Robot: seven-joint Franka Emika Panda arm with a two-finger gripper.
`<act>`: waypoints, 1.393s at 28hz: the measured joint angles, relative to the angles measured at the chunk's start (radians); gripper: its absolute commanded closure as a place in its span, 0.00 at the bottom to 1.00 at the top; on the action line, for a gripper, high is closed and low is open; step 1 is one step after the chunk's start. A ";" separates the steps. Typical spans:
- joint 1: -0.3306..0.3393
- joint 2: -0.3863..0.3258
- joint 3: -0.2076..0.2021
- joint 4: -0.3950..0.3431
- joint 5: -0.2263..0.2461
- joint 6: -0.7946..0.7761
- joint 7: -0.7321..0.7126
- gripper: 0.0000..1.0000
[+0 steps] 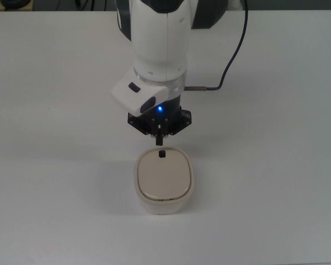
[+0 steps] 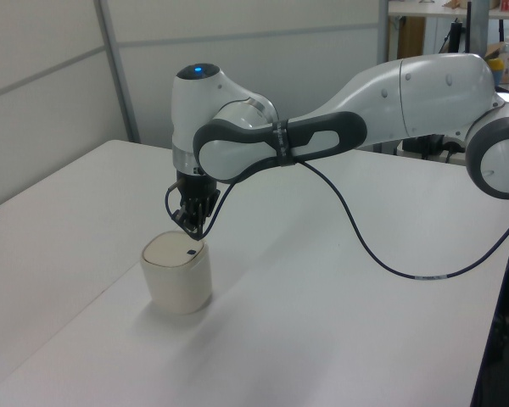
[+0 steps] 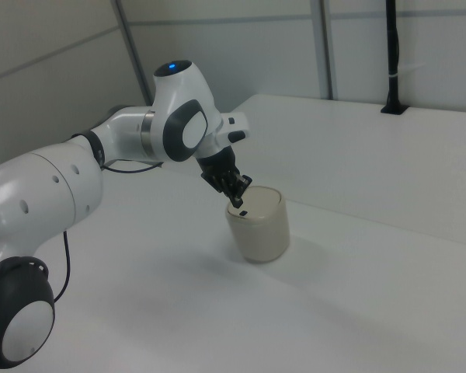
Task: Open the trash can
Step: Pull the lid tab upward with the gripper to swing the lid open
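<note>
Claw: the claw (image 1: 159, 142) is hanging with its fingers pressed together into one narrow black tip, holding nothing, pointing down just above the far edge of the trash can (image 1: 164, 180).
Claw tip: in the left view the claw (image 2: 194, 231) is sitting right over the black button (image 2: 192, 251); whether it is touching cannot be told.
Claw light: a blue light (image 1: 160, 109) is glowing on the wrist.
Trash can: it is standing upright on the white surface (image 1: 276, 182), near the middle of the top view, its tan lid (image 1: 163, 175) lying flat and closed.
Button: the button (image 1: 162, 154) is sitting at the lid's far edge in the top view.
Cable: a black cable (image 1: 231, 52) is trailing from the arm toward the top view's right.
Right view: the trash can (image 3: 259, 224) is standing right of the arm (image 3: 124, 140).
</note>
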 measured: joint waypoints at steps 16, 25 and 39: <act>0.033 0.062 -0.039 0.004 -0.046 0.078 0.044 1.00; 0.051 0.064 -0.056 0.012 -0.047 0.079 0.044 1.00; 0.052 0.019 -0.058 0.031 -0.039 0.052 0.071 1.00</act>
